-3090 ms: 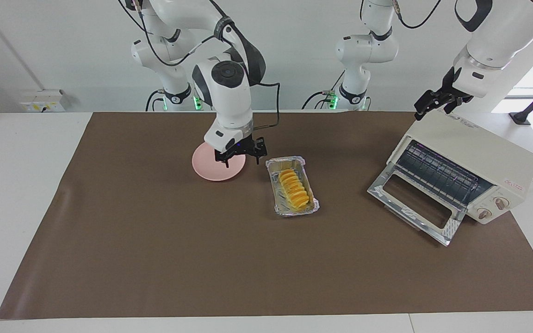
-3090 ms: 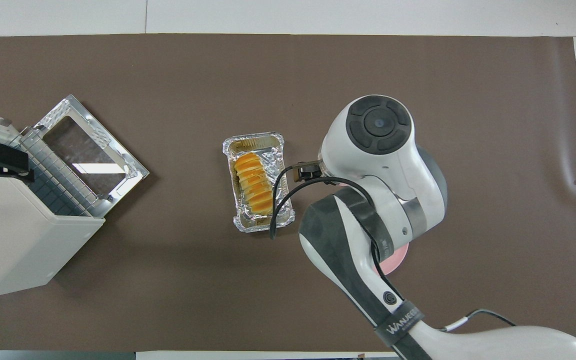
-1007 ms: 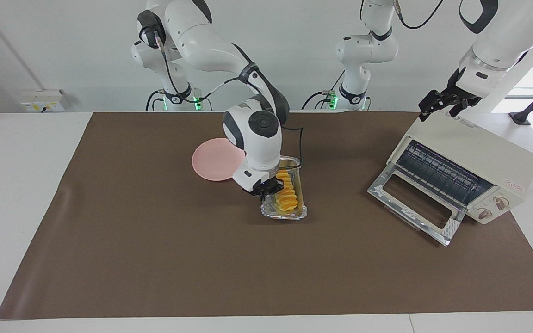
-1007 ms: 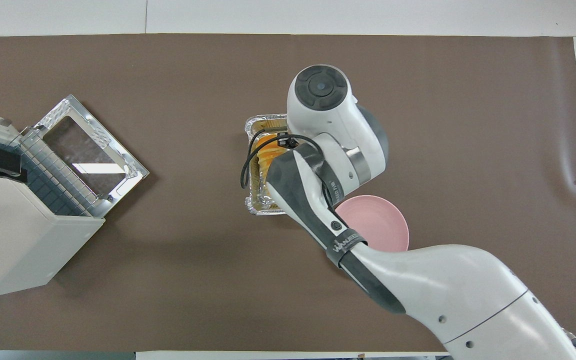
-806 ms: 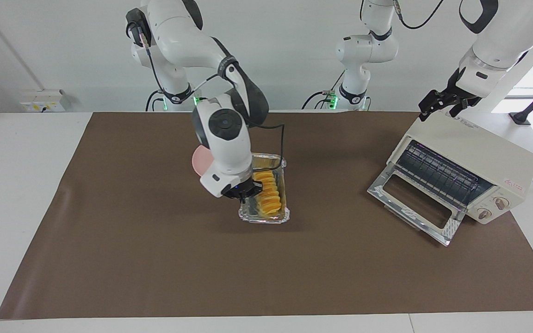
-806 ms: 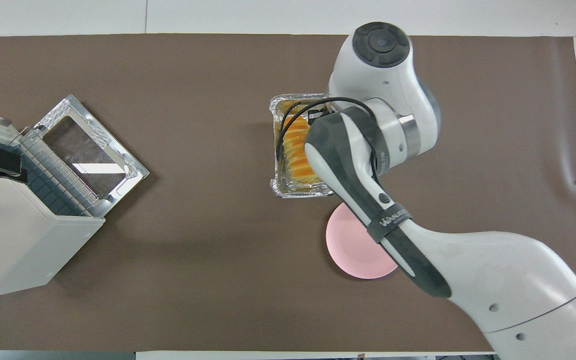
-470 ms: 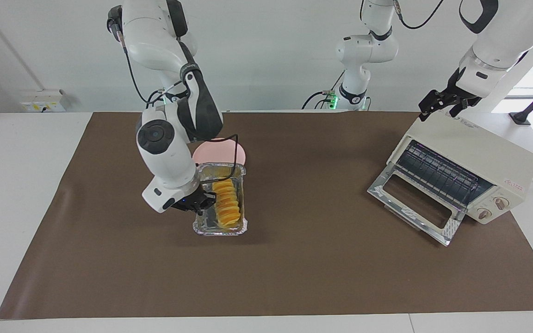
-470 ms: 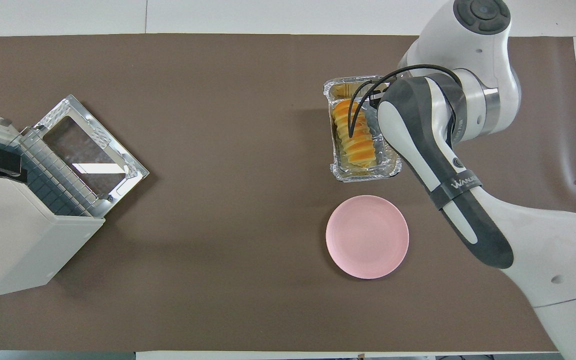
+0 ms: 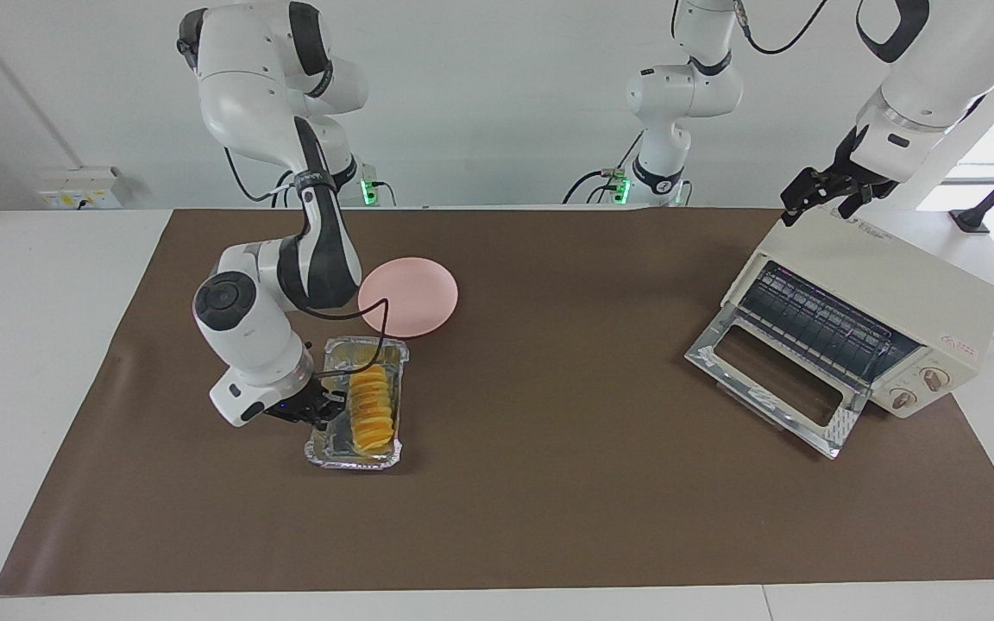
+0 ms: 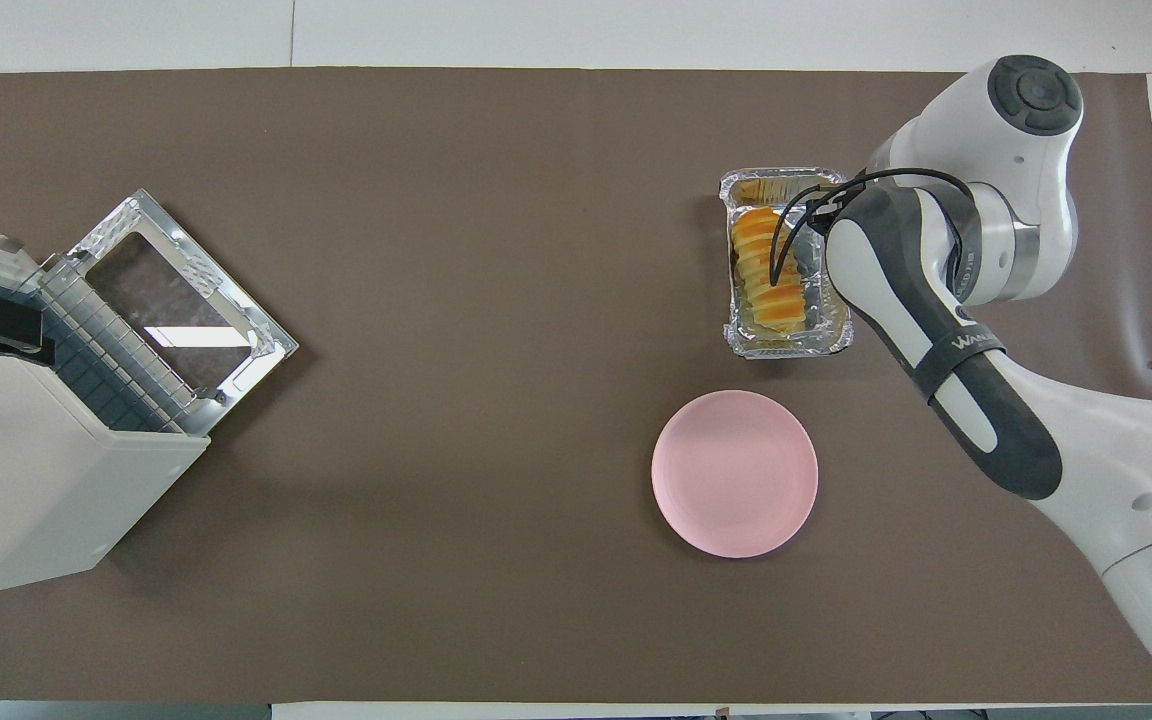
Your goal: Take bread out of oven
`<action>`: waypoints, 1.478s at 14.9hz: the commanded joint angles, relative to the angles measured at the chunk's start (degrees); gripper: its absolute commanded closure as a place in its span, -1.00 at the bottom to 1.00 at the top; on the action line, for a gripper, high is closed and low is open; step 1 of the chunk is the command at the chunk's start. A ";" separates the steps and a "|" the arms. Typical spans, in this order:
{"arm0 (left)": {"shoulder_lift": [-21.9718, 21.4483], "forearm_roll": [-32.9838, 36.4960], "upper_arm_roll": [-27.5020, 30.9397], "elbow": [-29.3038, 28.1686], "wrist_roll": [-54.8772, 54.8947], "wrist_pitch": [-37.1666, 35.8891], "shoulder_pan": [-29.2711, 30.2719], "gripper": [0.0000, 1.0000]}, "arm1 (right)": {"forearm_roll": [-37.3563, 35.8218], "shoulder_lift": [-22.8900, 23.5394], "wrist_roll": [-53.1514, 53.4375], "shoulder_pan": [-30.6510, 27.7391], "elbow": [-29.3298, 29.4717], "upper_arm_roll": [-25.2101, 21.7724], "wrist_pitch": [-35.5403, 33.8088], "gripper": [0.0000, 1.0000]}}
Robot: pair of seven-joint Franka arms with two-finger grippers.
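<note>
The bread [image 9: 372, 410] lies in a crinkled silver foil tray [image 9: 333, 455], out of the oven. My right gripper [image 9: 323, 412] is shut on the tray's long rim and holds it low at the brown mat. In the overhead view the bread [image 10: 769, 276] and tray [image 10: 784, 344] show, and my right forearm hides the gripper. The cream-white oven [image 9: 902, 302] stands at the left arm's end with its glass door [image 9: 773, 390] dropped open and its wire rack [image 9: 816, 326] bare. My left gripper [image 9: 825, 197] waits, open, over the oven's top corner.
A pink plate [image 9: 408, 297] lies on the mat, nearer to the robots than the tray; it also shows in the overhead view [image 10: 734, 473]. The oven [image 10: 26, 470] and its open door [image 10: 171, 300] fill the left arm's end of the table.
My right gripper came off the plate, took the foil tray by its rim and carried it with the bread toward the right arm's end, past the plate. The left arm stayed still.
</note>
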 commanded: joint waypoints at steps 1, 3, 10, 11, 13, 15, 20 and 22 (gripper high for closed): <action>-1.40 -1.07 -0.35 -1.66 0.32 0.96 0.64 -1.00 | 0.68 -3.15 -0.93 -0.05 -5.53 0.59 3.06 1.00; -1.49 -1.07 -0.35 -1.66 0.32 0.96 0.64 -1.00 | 0.59 -3.33 -0.85 0.13 -5.79 0.59 3.06 -0.52; -1.49 -1.07 -0.35 -1.66 0.32 0.96 0.64 -1.00 | -2.13 -3.59 -0.32 1.35 0.97 0.59 -7.92 -1.00; -1.49 -1.07 -0.35 -1.66 0.32 0.96 0.64 -1.00 | -2.22 -3.50 -0.06 2.49 0.88 0.50 -7.58 -1.00; -1.49 -1.07 -0.35 -1.66 0.32 0.96 0.64 -1.00 | -2.92 -3.42 2.39 2.94 0.53 0.50 -6.88 -1.00; -1.49 -1.07 -0.35 -1.66 0.32 1.04 0.64 -1.00 | -4.24 -3.07 3.72 3.90 -0.08 0.50 -6.09 -1.00; -1.49 -1.07 -0.35 -1.66 0.32 0.96 0.64 -1.00 | -5.38 -2.28 9.51 7.15 -2.46 0.50 -2.39 -1.00; -1.49 -1.07 -0.35 -1.66 0.32 0.96 0.64 -1.00 | -5.91 -1.66 10.23 7.25 -2.72 0.50 -1.08 -1.00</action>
